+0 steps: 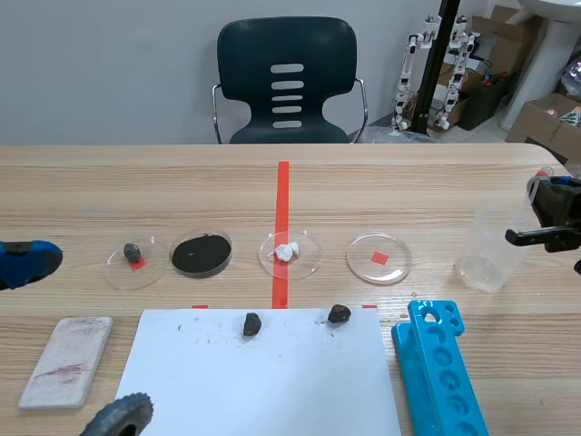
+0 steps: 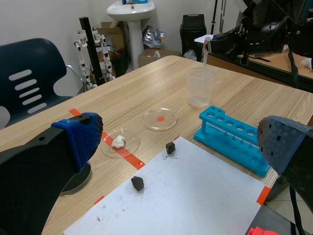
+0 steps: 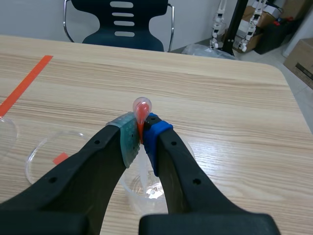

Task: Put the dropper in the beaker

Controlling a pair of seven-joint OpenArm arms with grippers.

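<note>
A clear plastic beaker (image 1: pixel 491 252) stands upright on the table at the right. My right gripper (image 3: pixel 142 128) hangs just above the beaker (image 3: pixel 146 188), shut on the dropper (image 3: pixel 141 111) near its red bulb. The dropper's thin tube points down toward the beaker's mouth. From the left wrist view the dropper (image 2: pixel 206 50) hangs over the beaker (image 2: pixel 200 87), its tip about at the rim. My left gripper (image 2: pixel 178 139) is open and holds nothing, far off at the table's left; one blue pad (image 1: pixel 27 259) shows there.
Four petri dishes sit in a row mid-table; one (image 1: pixel 379 258) lies left of the beaker. A blue test-tube rack (image 1: pixel 438 368) lies in front of the beaker. White paper (image 1: pixel 259 377) carries two dark stones. A pale block (image 1: pixel 67 360) lies front left.
</note>
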